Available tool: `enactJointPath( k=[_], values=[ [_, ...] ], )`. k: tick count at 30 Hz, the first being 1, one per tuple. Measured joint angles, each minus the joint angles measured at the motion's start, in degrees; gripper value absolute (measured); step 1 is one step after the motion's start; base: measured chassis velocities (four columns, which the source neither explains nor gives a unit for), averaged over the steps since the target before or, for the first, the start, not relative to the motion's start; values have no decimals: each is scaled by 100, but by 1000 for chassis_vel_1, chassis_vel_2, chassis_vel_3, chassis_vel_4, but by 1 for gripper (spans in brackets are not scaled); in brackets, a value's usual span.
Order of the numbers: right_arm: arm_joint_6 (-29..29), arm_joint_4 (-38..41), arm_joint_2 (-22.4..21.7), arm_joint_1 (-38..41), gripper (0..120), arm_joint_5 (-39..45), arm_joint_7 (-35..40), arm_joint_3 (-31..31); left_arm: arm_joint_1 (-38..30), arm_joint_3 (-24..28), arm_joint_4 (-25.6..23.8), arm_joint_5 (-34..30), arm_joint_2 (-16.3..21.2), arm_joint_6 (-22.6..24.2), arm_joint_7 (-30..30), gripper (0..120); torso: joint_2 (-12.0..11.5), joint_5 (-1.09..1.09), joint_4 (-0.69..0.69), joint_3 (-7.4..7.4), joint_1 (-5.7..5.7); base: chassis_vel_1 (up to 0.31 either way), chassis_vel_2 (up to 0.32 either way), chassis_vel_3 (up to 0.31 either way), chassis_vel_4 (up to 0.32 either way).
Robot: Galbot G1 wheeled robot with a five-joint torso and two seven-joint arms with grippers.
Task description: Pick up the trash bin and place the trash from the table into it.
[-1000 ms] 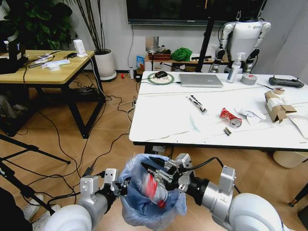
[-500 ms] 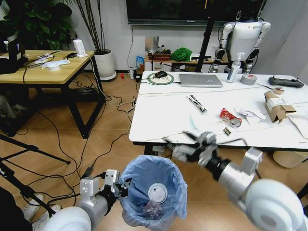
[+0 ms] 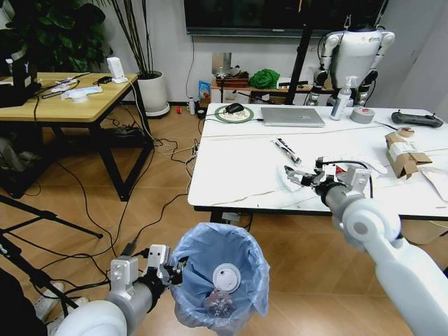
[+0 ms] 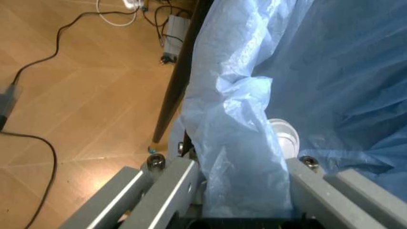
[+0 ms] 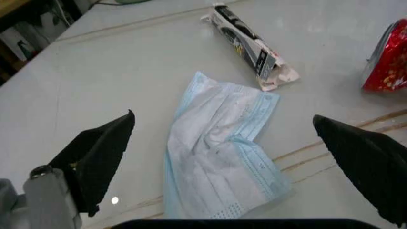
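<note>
The trash bin (image 3: 220, 280), lined with a light-blue bag, hangs low in front of me, and my left gripper (image 3: 170, 271) is shut on its rim. In the left wrist view the fingers (image 4: 168, 188) pinch the bag's fold (image 4: 241, 143). A white lid (image 3: 225, 277) lies inside the bin. Over the white table (image 3: 231, 168) my right gripper (image 3: 302, 176) stands open. In the right wrist view my right gripper (image 5: 222, 119) straddles a pale-blue face mask (image 5: 219, 152) without touching it. Farther along the table lie a black-and-white wrapper (image 3: 288, 151), a red wrapper (image 5: 388, 62), crumpled white paper (image 3: 365, 165) and a torn cardboard box (image 3: 404, 154).
A laptop (image 3: 292, 116), a spray bottle (image 3: 341, 99), a grey tape roll (image 3: 362, 115) and a black controller (image 3: 416, 119) sit at the table's far side. A yellow wooden table (image 3: 63, 94) stands to the left, with cables across the floor (image 3: 140, 203).
My right gripper let go of the red item over the bin, then swung forward and right to the table, and now hovers open over the face mask. The left gripper still holds the bin.
</note>
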Motion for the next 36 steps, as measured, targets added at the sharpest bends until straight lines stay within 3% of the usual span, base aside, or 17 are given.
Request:
enactJointPath(
  k=[10,16,18,22,26,28,30,34,36],
  values=[
    [-95,-495,278,544,100,128,410,-497,50,-112,-88,-23,-1,0,5,2,0,-1,2,0,0,0,0,0,0],
    [-106,-635,279,629,89,59,399,-571,101,-158,-96,-38,-1,0,11,2,0,-1,0,0,0,0,0,0,0],
    [-106,-660,274,662,78,25,399,-620,100,-169,-97,-63,12,0,12,2,0,-1,1,-1,0,0,0,0,0],
    [-109,-660,257,658,68,17,395,-651,93,-185,-97,-99,30,0,14,2,0,0,1,-1,0,0,0,0,0],
    [-147,-650,231,622,48,-20,395,-724,74,-212,-101,-174,51,0,46,2,0,0,0,-1,0,0,0,0,0],
    [-150,-646,228,613,46,-44,395,-745,68,-214,-101,-182,57,0,50,2,0,0,0,-1,-1,0,0,0,0],
    [-150,-643,226,596,34,-122,393,-801,53,-222,-101,-200,68,0,57,2,0,-1,0,-1,-1,0,0,0,0],
    [-138,-657,242,590,25,-213,388,-851,47,-243,-101,-210,75,0,62,2,1,-1,0,-1,-1,0,0,0,0],
    [-128,-681,256,593,13,-284,379,-877,54,-266,-101,-214,77,0,66,2,1,-1,0,-1,-1,0,0,0,0]
  ],
)
